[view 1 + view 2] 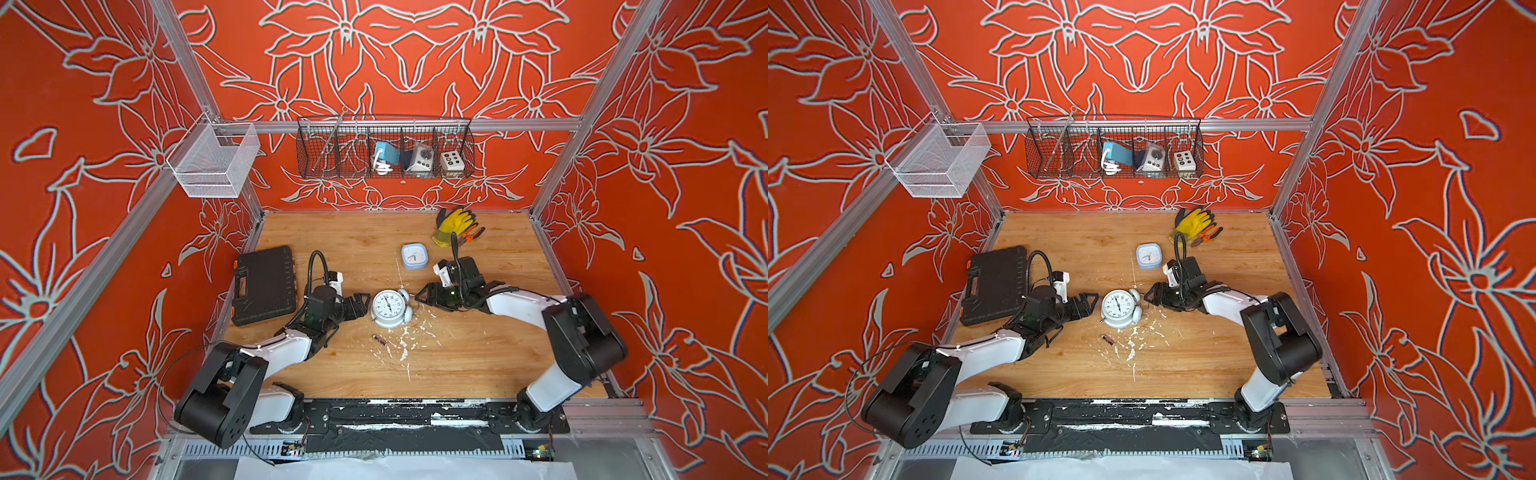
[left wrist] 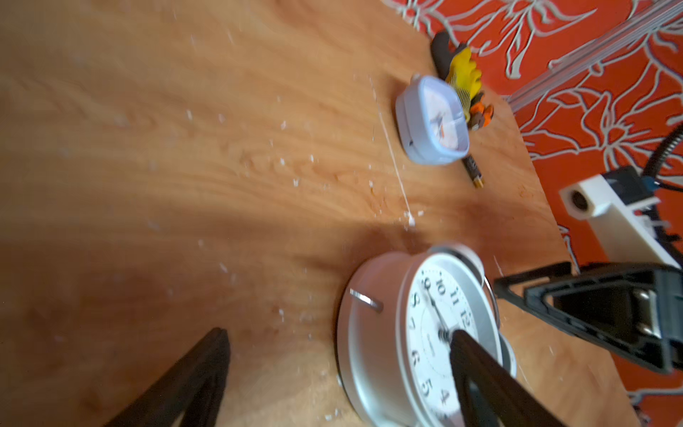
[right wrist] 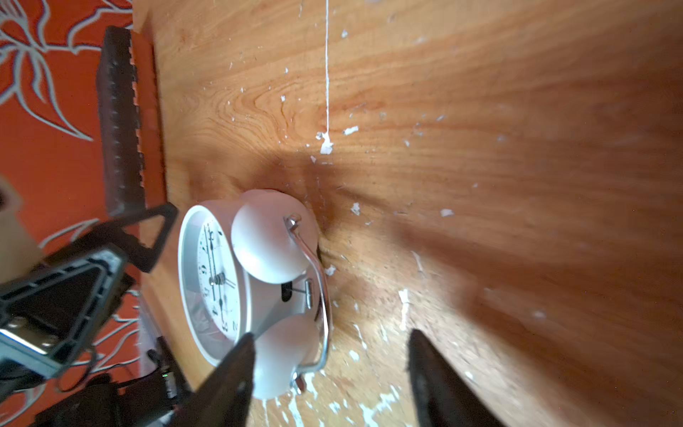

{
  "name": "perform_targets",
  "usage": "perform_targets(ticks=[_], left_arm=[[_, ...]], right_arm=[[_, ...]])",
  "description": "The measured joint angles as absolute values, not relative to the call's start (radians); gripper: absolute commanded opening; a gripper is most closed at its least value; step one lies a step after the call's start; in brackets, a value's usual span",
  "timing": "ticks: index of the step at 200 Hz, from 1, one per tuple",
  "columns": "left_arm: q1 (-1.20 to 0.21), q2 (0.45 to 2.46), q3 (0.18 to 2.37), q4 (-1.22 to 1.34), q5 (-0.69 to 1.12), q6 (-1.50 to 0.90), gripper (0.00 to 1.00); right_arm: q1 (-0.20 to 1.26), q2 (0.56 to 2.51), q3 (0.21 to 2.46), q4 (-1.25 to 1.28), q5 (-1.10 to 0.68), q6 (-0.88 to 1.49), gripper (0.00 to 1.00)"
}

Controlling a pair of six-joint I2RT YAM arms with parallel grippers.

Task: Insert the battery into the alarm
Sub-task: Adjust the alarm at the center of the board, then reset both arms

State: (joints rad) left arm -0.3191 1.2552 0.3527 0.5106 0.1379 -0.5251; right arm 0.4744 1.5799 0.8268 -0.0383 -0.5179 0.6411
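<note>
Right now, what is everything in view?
twin-bell alarm clock: 1, white, table centre
battery: 2, dark, loose, one towards the robot from it, one beside the square alarm clock
square alarm clock: 1, pale blue, farther back
tool case: 1, black, closed, table's left
work glove: 1, yellow, back right
pliers: 1, orange-handled, beside the glove
wire basket: 1, black, back rail, holds devices
mesh basket: 1, white, left rail
left end effector: 1, black, open, left of the twin-bell alarm clock
right end effector: 1, black, open, right of it
</note>
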Motion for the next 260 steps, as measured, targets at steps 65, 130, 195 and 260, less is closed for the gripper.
perform_targets(ticks=[65,130,195,260], left_arm=[[-0.274,1.019,0.317,0.622,-0.153,-0.237,0.99],[-0.223,1.018,0.14,0.789,-0.244,-0.021,0.99],[-0.138,1.283,0.105,1.03,-0.176,0.05,1.0],[-0.054,1.388,0.139,1.096,-0.065,0.029,0.99]], right_arm=[[0.416,1.218,0.801,-0.139,0.031,0.4,0.98],[0.322,1.125,0.397,0.313,0.494,0.097,0.98],[0.153,1.188,0.355,0.538,0.461,0.032,0.98],[0.063,1.399,0.295,0.756,0.242,0.02,0.99]])
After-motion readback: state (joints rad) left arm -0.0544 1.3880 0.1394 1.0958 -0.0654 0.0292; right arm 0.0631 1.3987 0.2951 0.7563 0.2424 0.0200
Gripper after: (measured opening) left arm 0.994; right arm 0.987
